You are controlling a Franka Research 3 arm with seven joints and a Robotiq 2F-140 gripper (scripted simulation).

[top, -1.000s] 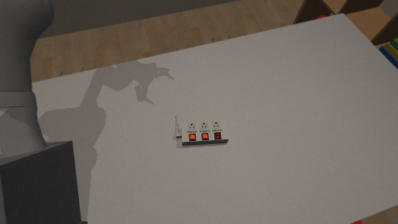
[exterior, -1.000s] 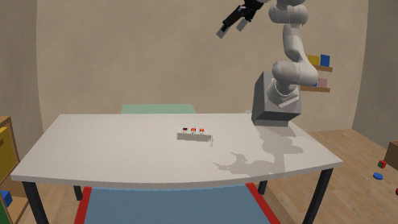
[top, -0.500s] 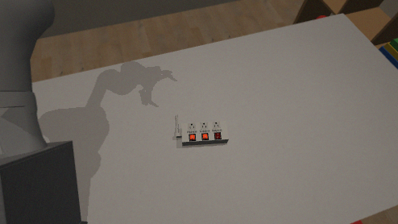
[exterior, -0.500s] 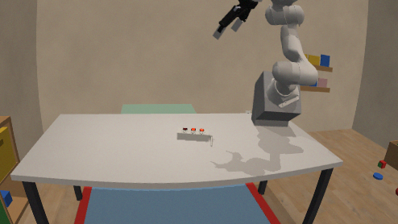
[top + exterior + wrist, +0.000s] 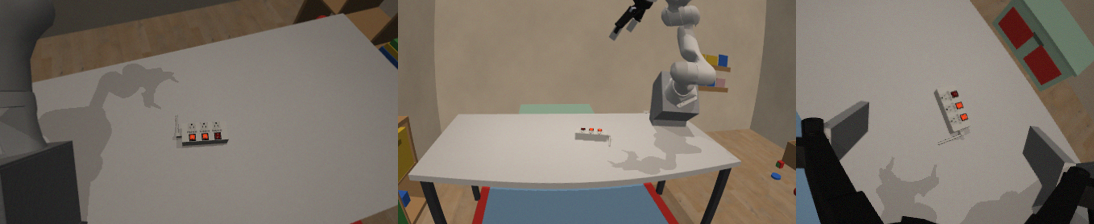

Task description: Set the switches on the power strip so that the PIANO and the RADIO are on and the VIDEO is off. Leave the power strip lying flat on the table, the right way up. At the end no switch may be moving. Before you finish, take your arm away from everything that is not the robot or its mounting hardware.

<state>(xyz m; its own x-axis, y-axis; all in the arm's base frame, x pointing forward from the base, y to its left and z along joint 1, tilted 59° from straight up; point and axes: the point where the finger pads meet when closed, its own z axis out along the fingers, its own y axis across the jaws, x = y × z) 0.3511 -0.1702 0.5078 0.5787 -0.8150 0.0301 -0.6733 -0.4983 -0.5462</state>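
Observation:
A white power strip [image 5: 205, 133] [image 5: 593, 135] [image 5: 953, 115] lies flat, right way up, near the middle of the white table [image 5: 290, 80] [image 5: 499, 141] [image 5: 869, 36]. It has three switches in a row. In the top view the left switch [image 5: 192, 137] and the middle switch [image 5: 205, 136] glow bright orange; the right switch [image 5: 217, 136] is dark red. The labels are too small to read. My gripper [image 5: 624, 25] [image 5: 948, 128] is open and empty, high above the table and far from the strip.
The robot's grey base [image 5: 673, 98] [image 5: 38, 185] stands on the table's edge. A green cabinet with red panels [image 5: 1042, 30] [image 5: 556, 109] stands on the floor beyond the table. Shelves with coloured blocks [image 5: 716, 64] hang on the wall.

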